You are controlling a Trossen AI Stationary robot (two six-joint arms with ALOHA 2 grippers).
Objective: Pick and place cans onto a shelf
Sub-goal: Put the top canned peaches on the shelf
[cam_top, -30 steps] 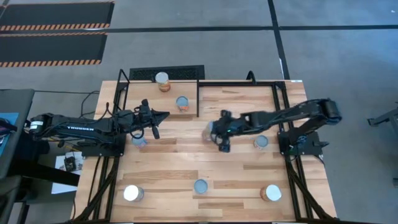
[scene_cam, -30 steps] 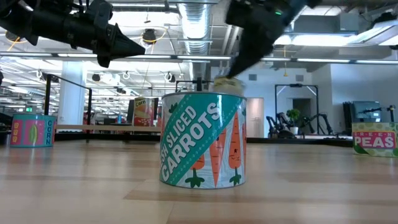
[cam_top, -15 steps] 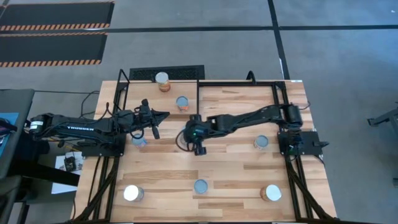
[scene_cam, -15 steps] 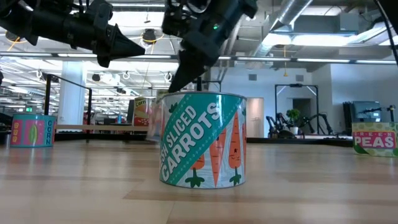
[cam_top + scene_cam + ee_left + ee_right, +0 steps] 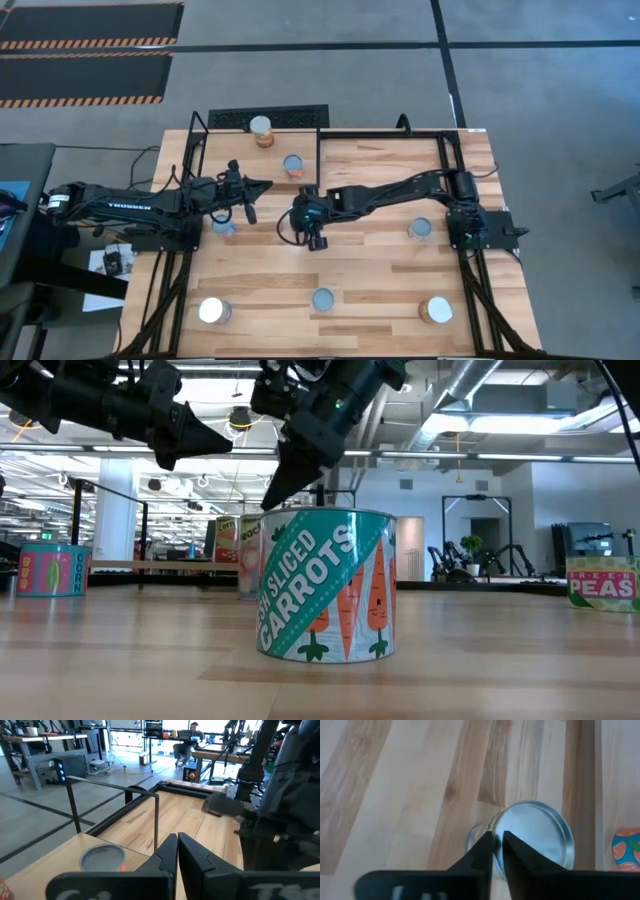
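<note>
My right gripper (image 5: 294, 220) reaches across the table's middle, slanting down over a silver-topped can (image 5: 540, 837). That can stands on the tabletop just in front of the shelf, behind the carrots can (image 5: 330, 582) in the low view. The fingers stand narrowly open with the can's near rim at the gap. The shelf (image 5: 225, 150), a light board in a black rod frame, sits at the far left and carries two cans (image 5: 261, 127) (image 5: 293, 165). My left gripper (image 5: 266, 184) hovers shut beside the shelf's front, holding nothing. My right gripper comes at the can's near rim (image 5: 512, 822) slanting down from the table's right side. Its two fingertips (image 5: 490, 842) stand on either side of that rim. I cannot tell whether they still touch it. The can (image 5: 249, 555) stands upright on the table.
More cans stand on the table: one by the right edge (image 5: 421, 229), three along the near edge (image 5: 212, 310) (image 5: 323, 299) (image 5: 436, 310), and one half under my left arm (image 5: 224, 227). The shelf's black corner post (image 5: 318, 170) rises close to both grippers.
My right gripper has travelled toward the table's left edge, carrying a can and sinking a little. Most of the move fell in the first half second. The can, earlier lifted above the carrots can in the low view, now stands on the table behind it.
</note>
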